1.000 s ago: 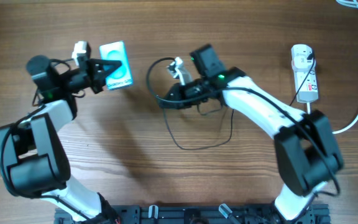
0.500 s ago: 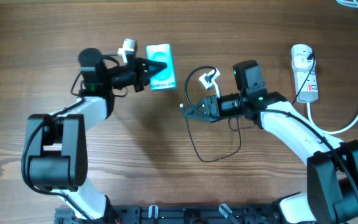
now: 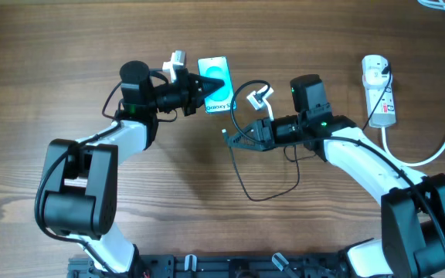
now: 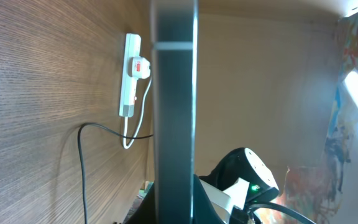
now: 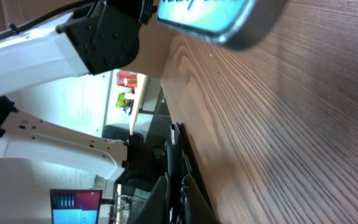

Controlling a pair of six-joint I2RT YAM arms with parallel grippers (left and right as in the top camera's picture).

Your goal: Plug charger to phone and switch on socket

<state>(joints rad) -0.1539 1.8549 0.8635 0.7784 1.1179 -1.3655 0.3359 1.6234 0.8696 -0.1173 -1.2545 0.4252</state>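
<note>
My left gripper (image 3: 204, 91) is shut on the phone (image 3: 216, 94), which has a teal screen, and holds it screen-up above the table. In the left wrist view the phone (image 4: 174, 93) is a dark upright slab between the jaws (image 4: 174, 202). My right gripper (image 3: 236, 141) is shut on the connector end of the charger, and the thin black cable (image 3: 273, 193) loops on the table below it. In the right wrist view the jaws (image 5: 180, 199) pinch the black tip, and the phone (image 5: 219, 18) is apart from it, at the top. The white socket (image 3: 379, 91) lies at the far right.
A thick white lead (image 3: 443, 143) curves from the socket toward the right edge. The socket (image 4: 131, 74) and the black cable (image 4: 82, 162) also show in the left wrist view. The two wrists are close together at mid-table.
My left arm has swung right, carrying the phone toward the right gripper. The right gripper shifted right with the charger tip a second ago and has since held nearly still.
</note>
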